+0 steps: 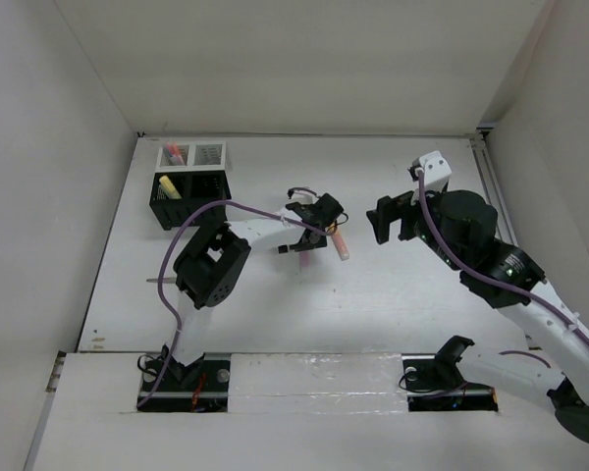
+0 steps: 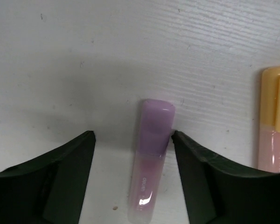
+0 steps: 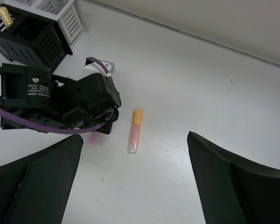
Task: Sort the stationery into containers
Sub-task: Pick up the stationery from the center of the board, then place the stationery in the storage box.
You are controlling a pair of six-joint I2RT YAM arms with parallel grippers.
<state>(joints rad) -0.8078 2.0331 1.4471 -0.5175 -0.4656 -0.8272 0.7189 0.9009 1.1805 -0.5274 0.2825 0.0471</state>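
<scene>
- The left gripper (image 2: 133, 135) is hanging low over the table (image 1: 373, 294). Its jaws are standing apart and straddling the purple marker (image 2: 151, 154), and nothing is being gripped yet.
- The purple marker is lying flat on the table, off-centre in the gap. One jaw is touching or almost touching its cap, while the other is standing clear.
- The step in hand is judged to be picking up this marker. Centring the gap over the barrel before squeezing is advisable, since an uneven close is likely to be shoving or rolling it.
- The orange marker (image 2: 275, 121) is lying just beside and parallel, so a sideways slip is risking a nudge.
- The right gripper (image 3: 135, 138) is hovering well apart from the left, its jaws standing wide and empty, and it is not obstructing.
- The black organiser (image 1: 189, 211) and the white organiser (image 1: 208, 154) are standing together at the far left of the table. A yellow marker (image 1: 169, 187) is sitting in the black one.
- The carry is calling for a lift above the mesh walls.
</scene>
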